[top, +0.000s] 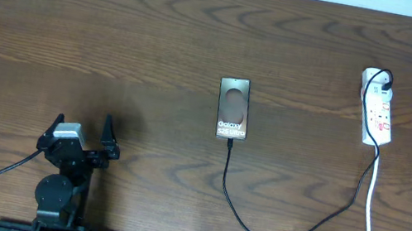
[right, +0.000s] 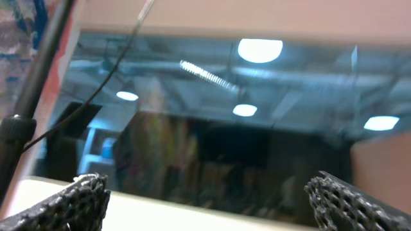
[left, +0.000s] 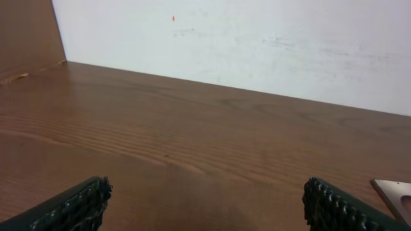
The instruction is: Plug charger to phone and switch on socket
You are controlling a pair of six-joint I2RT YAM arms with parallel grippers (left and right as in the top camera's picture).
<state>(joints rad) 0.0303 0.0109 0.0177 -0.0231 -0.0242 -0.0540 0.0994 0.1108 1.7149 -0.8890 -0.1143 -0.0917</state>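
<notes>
Only the overhead view showed the whole flat silver-grey phone (top: 234, 108) on the brown wooden counter (top: 143, 38), with the thin black charger cable (top: 254, 228) looping from its near edge to the white power strip (top: 378, 106). The left claw (top: 83, 127) stood spread. The right claw (right: 205, 192), also spread, appeared only in its wrist view, facing ceiling lights (right: 260, 50).

"Is anything reading clearly from where you're standing?"

"The phone (top: 234, 108) is showing white lettering on its face: 'Galaxy', with 'S25 Ultra' sitting smaller beneath it."

"And the power strip (top: 377, 111)?"

"It's carrying small red marks, but they're coming out too tiny to read."
</notes>
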